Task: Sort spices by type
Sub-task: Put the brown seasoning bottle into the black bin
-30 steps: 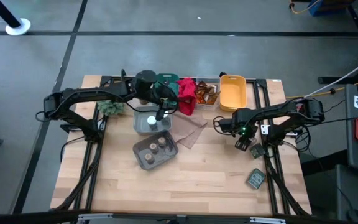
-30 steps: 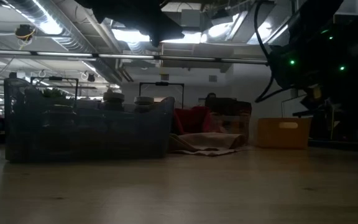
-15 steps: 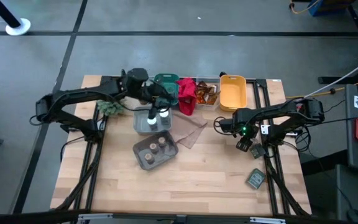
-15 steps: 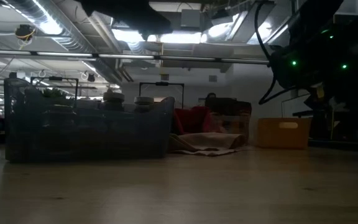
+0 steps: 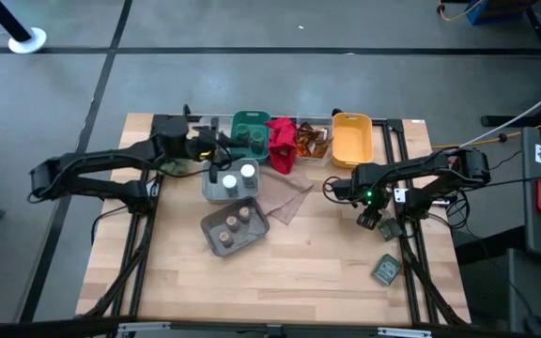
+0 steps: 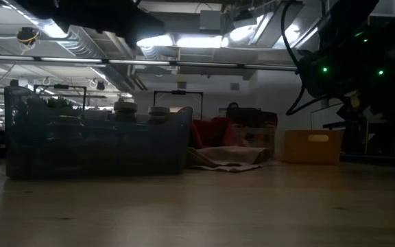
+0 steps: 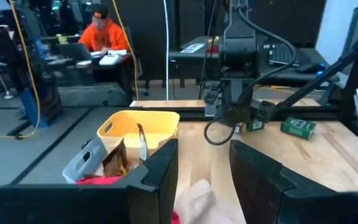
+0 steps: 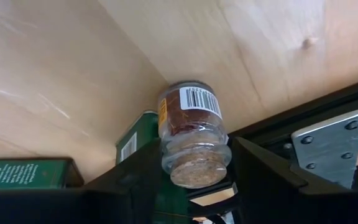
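Table [image 5: 317, 272]: pale wood planks.
Red cloth [image 5: 282, 143]: bunched at twelve o'clock.
Yellow bin [image 5: 351, 139]: at one o'clock.
Plant [image 5: 169, 165]: at ten o'clock.
Person [image 7: 102, 38]: orange top, seated beyond the table.

Grey floor [image 5: 252, 84] crossed by dark seams surrounds the wooden tabletop [image 5: 299, 272]. Bright ceiling lights [image 6: 184, 41] hang overhead; a person [image 7: 101, 34] in orange sits at a desk [image 7: 114, 59].

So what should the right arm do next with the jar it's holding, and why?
Probably lift the right gripper straight up a little. It is closed on a jar with a tan lid, right beside green tins near the table's edge. The tray holding similar tan-lidded jars sits mid-table, so the jar likely goes there. The left gripper is open and empty.
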`<state>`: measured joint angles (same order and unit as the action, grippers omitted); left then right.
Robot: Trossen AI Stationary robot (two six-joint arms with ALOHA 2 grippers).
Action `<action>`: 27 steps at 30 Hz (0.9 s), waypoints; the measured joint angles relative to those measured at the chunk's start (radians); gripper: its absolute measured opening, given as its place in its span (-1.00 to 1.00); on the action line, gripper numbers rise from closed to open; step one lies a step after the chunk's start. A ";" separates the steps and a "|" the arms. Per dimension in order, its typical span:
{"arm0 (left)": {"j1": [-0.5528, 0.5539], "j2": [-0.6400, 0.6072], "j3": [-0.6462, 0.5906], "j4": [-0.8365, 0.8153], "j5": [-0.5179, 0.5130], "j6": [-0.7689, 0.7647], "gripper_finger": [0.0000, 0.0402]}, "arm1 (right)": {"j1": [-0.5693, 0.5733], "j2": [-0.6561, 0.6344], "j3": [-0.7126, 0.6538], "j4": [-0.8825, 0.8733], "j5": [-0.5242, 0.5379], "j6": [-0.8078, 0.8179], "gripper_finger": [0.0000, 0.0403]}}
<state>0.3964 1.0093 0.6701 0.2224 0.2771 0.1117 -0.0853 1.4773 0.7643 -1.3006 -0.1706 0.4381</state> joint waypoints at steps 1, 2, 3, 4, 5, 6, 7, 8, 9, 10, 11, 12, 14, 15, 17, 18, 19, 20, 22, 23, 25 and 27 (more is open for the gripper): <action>0.001 -0.004 -0.005 0.001 -0.001 0.000 -0.37 | 0.000 0.000 0.000 0.000 0.004 0.001 -0.03; 0.001 -0.005 -0.009 -0.002 -0.002 0.001 -0.37 | 0.000 0.000 0.000 0.000 0.004 0.000 -0.03; 0.002 -0.004 -0.010 -0.008 -0.005 0.001 -0.37 | 0.000 0.000 0.000 0.000 0.004 0.000 -0.03; 0.002 -0.004 -0.010 -0.015 -0.005 0.001 -0.37 | 0.000 0.000 0.000 0.000 0.002 0.000 -0.03; 0.002 -0.004 -0.010 -0.021 -0.004 0.002 -0.37 | 0.000 0.000 0.000 0.000 -0.002 -0.001 -0.03; 0.002 -0.004 -0.010 -0.027 -0.004 0.006 -0.37 | 0.000 0.000 0.000 0.000 -0.005 -0.001 -0.03; 0.001 -0.004 -0.010 -0.038 -0.004 0.012 -0.37 | 0.000 0.000 0.000 0.000 -0.006 -0.001 -0.03; 0.001 -0.004 -0.010 -0.049 -0.004 0.017 -0.37 | 0.000 0.000 0.000 0.000 -0.005 -0.001 -0.03; 0.001 -0.004 -0.010 -0.056 -0.004 0.019 -0.37 | 0.000 0.000 0.000 0.000 -0.005 -0.001 -0.03; 0.001 -0.004 -0.010 -0.060 -0.004 0.019 -0.37 | 0.000 0.000 0.000 0.000 -0.005 -0.001 -0.03; 0.001 -0.004 -0.010 -0.060 -0.004 0.019 -0.37 | 0.000 0.000 0.000 0.000 -0.005 -0.001 -0.03; 0.001 -0.004 -0.010 -0.061 -0.004 0.019 -0.37 | 0.000 0.000 0.000 0.000 -0.005 -0.001 -0.03; 0.001 -0.004 -0.010 -0.065 -0.004 0.019 -0.37 | 0.000 0.000 0.000 0.000 -0.005 -0.001 -0.03; 0.001 -0.004 -0.010 -0.064 -0.004 0.019 -0.37 | 0.000 0.000 -0.001 0.002 -0.005 -0.001 -0.03; 0.001 -0.004 -0.010 -0.064 -0.004 0.019 -0.37 | 0.000 0.000 -0.017 0.018 -0.005 -0.001 -0.03; 0.001 -0.004 -0.010 -0.065 -0.004 0.019 -0.37 | 0.000 0.000 -0.026 0.025 -0.005 -0.001 -0.03; 0.001 -0.004 -0.010 -0.065 -0.004 0.019 -0.37 | 0.000 0.000 -0.034 0.034 -0.006 -0.001 -0.03; 0.001 -0.004 -0.010 -0.064 -0.003 0.019 -0.37 | 0.000 0.000 -0.040 0.040 -0.006 -0.001 -0.03; 0.001 -0.004 -0.010 -0.064 -0.003 0.019 -0.37 | 0.000 0.000 -0.050 0.053 -0.006 -0.001 -0.03; 0.001 -0.004 -0.010 -0.064 -0.003 0.019 -0.37 | 0.000 0.000 -0.053 0.056 -0.006 -0.002 -0.03; 0.001 -0.004 -0.010 -0.064 -0.003 0.017 -0.37 | 0.000 0.000 -0.058 0.063 -0.006 -0.001 -0.03; 0.001 -0.004 -0.010 -0.064 -0.003 0.016 -0.37 | 0.000 0.000 -0.069 0.076 -0.006 -0.002 -0.03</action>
<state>0.3973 1.0054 0.6601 0.1589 0.2737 0.1274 -0.0853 1.4769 0.6954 -1.2251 -0.1764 0.4364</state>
